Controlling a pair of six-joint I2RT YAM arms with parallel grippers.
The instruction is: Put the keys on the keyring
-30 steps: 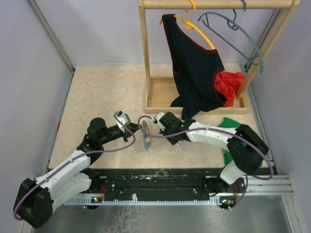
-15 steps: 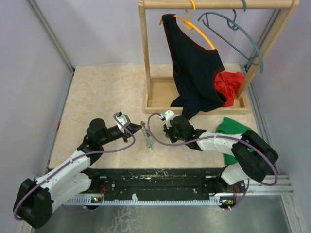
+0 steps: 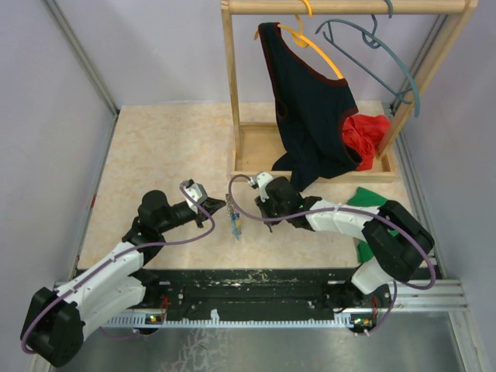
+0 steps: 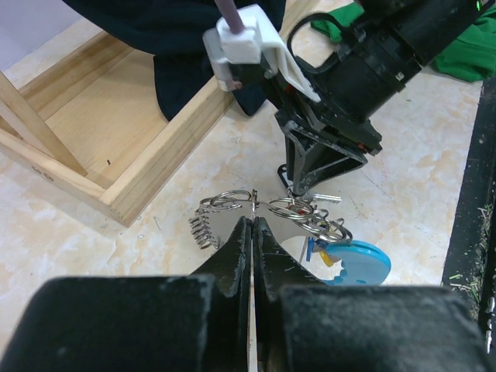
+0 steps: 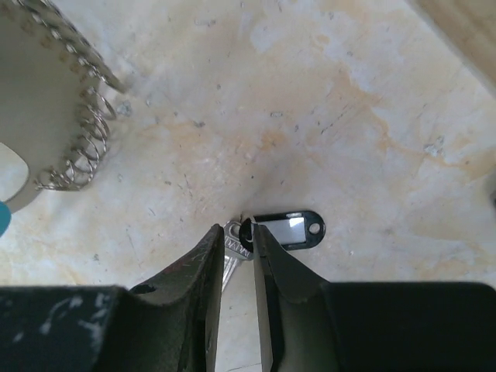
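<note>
The keyring point(image 4: 229, 203) is a loop of coiled grey wire with a light-blue section point(image 4: 358, 264) and small rings and tiny coloured keys point(image 4: 313, 248) on it. My left gripper point(image 4: 254, 219) is shut on its wire and holds it well above the table. It also shows in the top view point(image 3: 233, 222) next to the left gripper point(image 3: 222, 205). My right gripper point(image 5: 237, 232) points down at the table just to the right of the keyring, its fingers point(image 5: 271, 260) part open around the head of a metal key with a black tag point(image 5: 290, 229). The key's blade point(image 5: 230, 262) lies between the fingers.
A wooden clothes rack point(image 3: 254, 157) stands at the back with a black top point(image 3: 310, 116) on a yellow hanger and an empty grey-blue hanger point(image 3: 370, 46). A red cloth point(image 3: 366, 133) lies in its base. A green cloth point(image 3: 370, 198) lies under the right arm.
My right gripper left the keyring, swung right, then came back left and down onto the black-tagged key. The left gripper still holds the keyring, which swung slightly.
</note>
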